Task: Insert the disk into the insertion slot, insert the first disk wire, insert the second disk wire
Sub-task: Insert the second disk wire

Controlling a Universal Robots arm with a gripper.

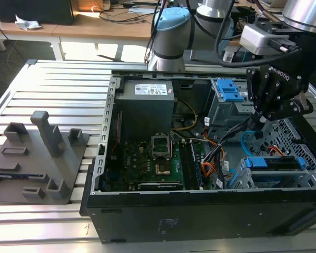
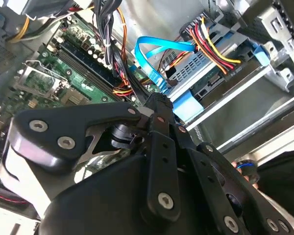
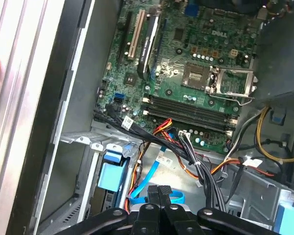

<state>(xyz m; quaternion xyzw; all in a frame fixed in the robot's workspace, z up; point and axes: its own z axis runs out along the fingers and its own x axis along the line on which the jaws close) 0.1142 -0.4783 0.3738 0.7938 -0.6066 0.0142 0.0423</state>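
Note:
The disk (image 1: 273,162), in its blue carrier, lies inside the insertion slot (image 1: 276,182), the low grey cage at the case's front on the exterior view's right. The first disk wire (image 2: 213,46), red, yellow and black, ends in a black plug seated at the disk's (image 2: 206,81) edge. The second disk wire (image 2: 149,54), a light blue cable, loops down and ends right at my fingertips. My gripper (image 2: 158,100) hangs just above the disk's wire end, its fingers pressed together on that cable's end. The gripper (image 3: 159,190) and the blue cable (image 3: 144,181) also show in the first wrist view.
The open case holds a green motherboard (image 1: 147,158), a grey power supply (image 1: 147,105) and a taller cage with a blue latch (image 1: 229,89). A black cable bundle (image 3: 186,152) crosses beside the gripper. A grey fixture (image 1: 37,158) stands on the slatted table at the exterior view's left.

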